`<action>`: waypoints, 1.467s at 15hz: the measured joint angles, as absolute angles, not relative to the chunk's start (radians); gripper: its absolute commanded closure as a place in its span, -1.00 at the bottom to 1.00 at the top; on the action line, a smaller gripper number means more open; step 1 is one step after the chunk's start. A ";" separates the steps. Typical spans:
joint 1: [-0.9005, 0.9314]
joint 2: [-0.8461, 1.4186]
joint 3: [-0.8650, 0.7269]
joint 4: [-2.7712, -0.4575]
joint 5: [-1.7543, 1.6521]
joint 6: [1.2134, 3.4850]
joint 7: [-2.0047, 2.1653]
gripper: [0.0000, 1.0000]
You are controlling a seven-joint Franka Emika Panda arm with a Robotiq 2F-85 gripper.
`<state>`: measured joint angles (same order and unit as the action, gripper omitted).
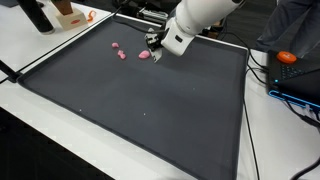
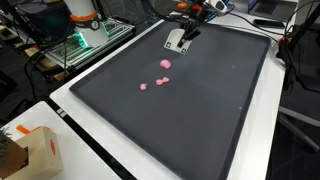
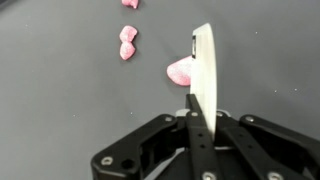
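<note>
Finds the gripper [image 1: 152, 45] low over the far part of the black mat [image 1: 150, 115], at the end of a white arm [image 1: 200, 15]. Records it as clenched: in the wrist view, sees the fingers [image 3: 196, 113] closed on a thin pale blade, held between them. Places the nearest pink piece [image 3: 180, 70] on the mat just beside that blade, at its left edge in the wrist view; cannot tell whether touching or narrowly apart. Confirms the same piece in both exterior views, lying flat on the mat directly by the blade. Notes the other pink pieces [image 1: 120, 52] scattered near it on the same mat, farther from the gripper, in a loose row. Locates the mat on a white table [image 1: 30, 110], covering most of its top. Logs a cardboard box [image 2: 38, 150] beside the table in an exterior view, off the mat and well apart from the gripper.
</note>
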<state>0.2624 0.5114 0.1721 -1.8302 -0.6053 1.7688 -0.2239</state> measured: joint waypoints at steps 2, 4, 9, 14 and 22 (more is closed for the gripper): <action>0.262 0.521 0.171 -1.806 -0.605 1.758 -0.224 0.98; 0.262 0.523 0.168 -1.784 -0.605 1.746 -0.225 0.98; 0.256 0.526 0.160 -1.724 -0.598 1.718 -0.243 0.98; 0.228 0.534 0.149 -1.658 -0.553 1.711 -0.264 0.98; 0.190 0.543 0.123 -1.599 -0.488 1.711 -0.264 0.93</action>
<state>0.1900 0.5432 0.1230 -1.5993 -0.4885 1.7110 -0.2644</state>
